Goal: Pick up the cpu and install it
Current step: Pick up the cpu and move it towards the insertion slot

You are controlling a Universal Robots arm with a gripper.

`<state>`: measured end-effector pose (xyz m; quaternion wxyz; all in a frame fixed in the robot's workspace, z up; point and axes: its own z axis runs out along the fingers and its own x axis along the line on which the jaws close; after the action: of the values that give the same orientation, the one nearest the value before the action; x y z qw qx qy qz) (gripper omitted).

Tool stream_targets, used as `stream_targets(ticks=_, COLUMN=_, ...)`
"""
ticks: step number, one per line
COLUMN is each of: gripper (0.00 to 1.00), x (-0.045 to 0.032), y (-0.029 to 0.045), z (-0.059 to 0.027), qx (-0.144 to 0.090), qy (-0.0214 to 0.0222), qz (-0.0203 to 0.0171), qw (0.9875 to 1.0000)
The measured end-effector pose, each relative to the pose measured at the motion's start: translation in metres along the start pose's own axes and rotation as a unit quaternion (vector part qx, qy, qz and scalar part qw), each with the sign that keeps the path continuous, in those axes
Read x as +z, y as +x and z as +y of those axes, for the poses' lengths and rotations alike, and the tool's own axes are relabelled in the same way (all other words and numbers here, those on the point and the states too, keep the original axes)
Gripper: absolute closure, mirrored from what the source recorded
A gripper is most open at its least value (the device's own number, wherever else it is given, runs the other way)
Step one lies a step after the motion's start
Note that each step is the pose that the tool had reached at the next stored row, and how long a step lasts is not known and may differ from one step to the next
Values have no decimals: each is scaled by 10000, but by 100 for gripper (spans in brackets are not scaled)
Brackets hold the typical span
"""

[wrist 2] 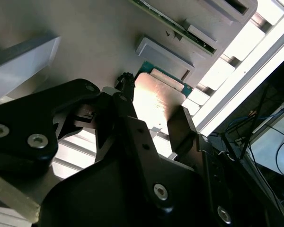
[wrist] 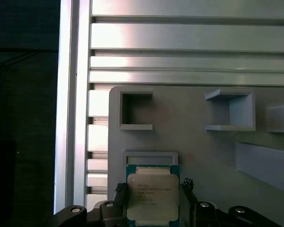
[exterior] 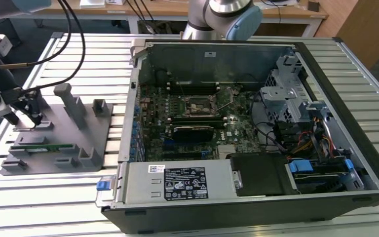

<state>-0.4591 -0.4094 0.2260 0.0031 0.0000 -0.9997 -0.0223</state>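
The slatted aluminium bench (exterior: 77, 59) carries an open black computer case (exterior: 347, 187) and a grey moulded fixture plate (exterior: 57, 143). The black two-fingered claw (exterior: 25, 121) partly blocks the plate. The square silver-topped cpu (wrist: 153, 196) is near the plate's edge, one side hidden behind the claw. The jaws stand slightly apart astride it, gripping it.

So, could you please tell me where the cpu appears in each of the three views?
Exterior view: too small to make out; the pincer hangs over the grey fixture plate at that view's left.
First wrist view: the cpu is held in the jaws over the plate, print side up.
Second wrist view: the cpu, shiny, is held over the same plate.
Shared landmark: the plate.
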Motion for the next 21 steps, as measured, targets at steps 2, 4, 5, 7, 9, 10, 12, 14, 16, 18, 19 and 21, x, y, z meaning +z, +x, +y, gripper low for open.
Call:
stream_targets(ticks=2, gripper=47, x=-19, y=0, z=1, qx=0, qy=0, qz=0, qw=10000)
stream_targets(ticks=4, gripper=47, x=-39, y=0, z=2, qx=0, qy=0, qz=0, qw=10000)
stream_targets(ticks=5, gripper=47, x=-49, y=0, z=2, qx=0, qy=0, qz=0, qw=10000)
stream_targets(ticks=7, gripper=47, x=-69, y=0, z=3, qx=0, qy=0, qz=0, qw=10000)
stream_targets(ticks=9, gripper=47, x=-89, y=1, z=4, qx=0, qy=0, qz=0, qw=10000)
stream_targets(ticks=10, gripper=47, x=-101, y=1, z=4, qx=0, qy=0, qz=0, qw=10000)
stream_targets(ticks=12, gripper=47, x=-123, y=1, z=5, qx=0, qy=0, qz=0, qw=10000)
stream_targets(ticks=14, gripper=47, x=-146, y=1, z=6, qx=0, qy=0, qz=0, qw=10000)
stream_targets(ticks=16, gripper=47, x=-169, y=1, z=7, qx=0, qy=0, qz=0, qw=10000)
stream_targets(ticks=18, gripper=47, x=-193, y=1, z=9, qx=0, qy=0, qz=1, qw=10000)
stream_targets(ticks=19, gripper=47, x=-204, y=1, z=9, qx=0, qy=0, qz=0, qw=10000)
stream_targets(ticks=21, gripper=47, x=-225, y=1, z=10, qx=0, qy=0, qz=0, qw=10000)
